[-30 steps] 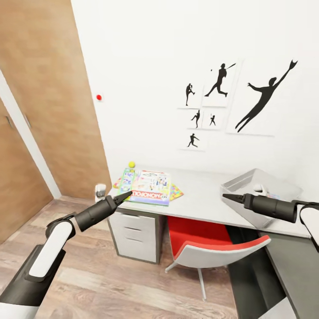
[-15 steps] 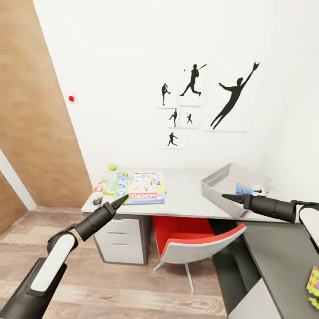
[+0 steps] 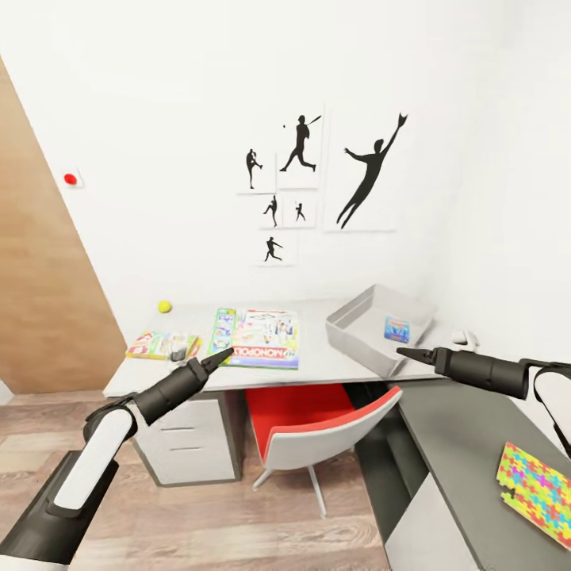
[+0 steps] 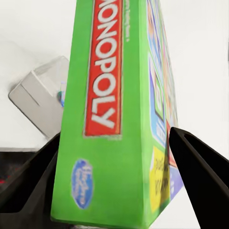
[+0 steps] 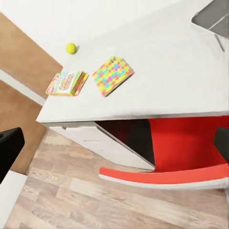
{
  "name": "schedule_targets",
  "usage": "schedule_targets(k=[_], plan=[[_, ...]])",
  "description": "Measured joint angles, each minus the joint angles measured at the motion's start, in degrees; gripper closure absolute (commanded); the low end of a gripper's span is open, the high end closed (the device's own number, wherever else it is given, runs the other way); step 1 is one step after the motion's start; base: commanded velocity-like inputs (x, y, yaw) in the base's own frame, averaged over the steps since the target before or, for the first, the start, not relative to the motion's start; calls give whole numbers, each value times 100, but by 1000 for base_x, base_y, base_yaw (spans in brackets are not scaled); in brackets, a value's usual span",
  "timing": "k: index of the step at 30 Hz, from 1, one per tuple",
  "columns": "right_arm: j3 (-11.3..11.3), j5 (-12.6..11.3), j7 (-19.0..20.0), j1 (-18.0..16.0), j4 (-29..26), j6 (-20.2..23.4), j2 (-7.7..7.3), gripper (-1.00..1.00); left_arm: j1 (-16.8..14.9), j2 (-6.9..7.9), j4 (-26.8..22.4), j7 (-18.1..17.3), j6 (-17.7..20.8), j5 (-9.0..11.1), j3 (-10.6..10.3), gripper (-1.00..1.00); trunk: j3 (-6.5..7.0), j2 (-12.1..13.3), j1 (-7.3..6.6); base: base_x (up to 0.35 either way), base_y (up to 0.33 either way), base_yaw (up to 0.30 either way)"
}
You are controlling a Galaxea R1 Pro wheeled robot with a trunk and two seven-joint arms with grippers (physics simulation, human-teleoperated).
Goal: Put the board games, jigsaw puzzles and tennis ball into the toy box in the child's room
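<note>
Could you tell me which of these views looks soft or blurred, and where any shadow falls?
Left wrist view: the Monopoly box sits very close and its lettering is soft. Head view: sharp and evenly lit, with darker shading under the table around the red chair. Right wrist view: crisp, with a dark band beneath the tabletop edge.

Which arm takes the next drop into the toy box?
Left. The left tool is clamped on the Monopoly box, seen between its fingers in the left wrist view. The right tool sits nearer the toy box but is open and empty.
</note>
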Motion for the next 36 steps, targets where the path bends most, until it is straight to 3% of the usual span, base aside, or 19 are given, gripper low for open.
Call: schedule_targets(k=[7,10,11,14,18,24,28,29,32,36], plan=[[233,-1,5,-3,0,0,-6,-100,-910,420,155,0,1723,40,-35,100,0,0,0,0,0,-284],[343,5,14,-5,-3,6,-5,-100,-1230,693,250,-17,2089,27,-305,100,0,0,0,0,0,-284],[344,6,14,-5,-3,6,-5,-100,-1233,697,252,-19,2090,21,-309,100,0,0,0,0,0,-284],[408,2,12,-6,-2,11,-4,-100,-1582,991,417,-107,2277,42,-935,100,0,1,0,0,0,-284],[487,-4,25,-5,-6,12,-5,-100,-2018,1217,559,-343,2397,61,-1803,100,0,1,0,0,0,-284],[681,0,516,-7,-7,14,-25,-100,-2412,1359,638,-519,2453,-40,-2753,100,0,1,0,0,0,-279],[753,29,907,-5,-4,14,-30,-100,-2602,1387,592,-620,2457,-319,-3449,100,0,1,0,0,0,-247],[788,40,1010,-5,-3,14,-22,-100,-2669,1383,562,-728,2460,-461,-3750,100,-1,0,-1,0,0,-186],[870,58,1105,-7,3,14,-14,-100,-2726,1373,518,-894,2451,-738,-4060,100,0,1,0,0,0,-121],[1058,64,1172,-8,7,14,-9,-100,-2742,1371,406,-1022,2393,-1077,-4234,100,0,0,-1,0,0,-56]])
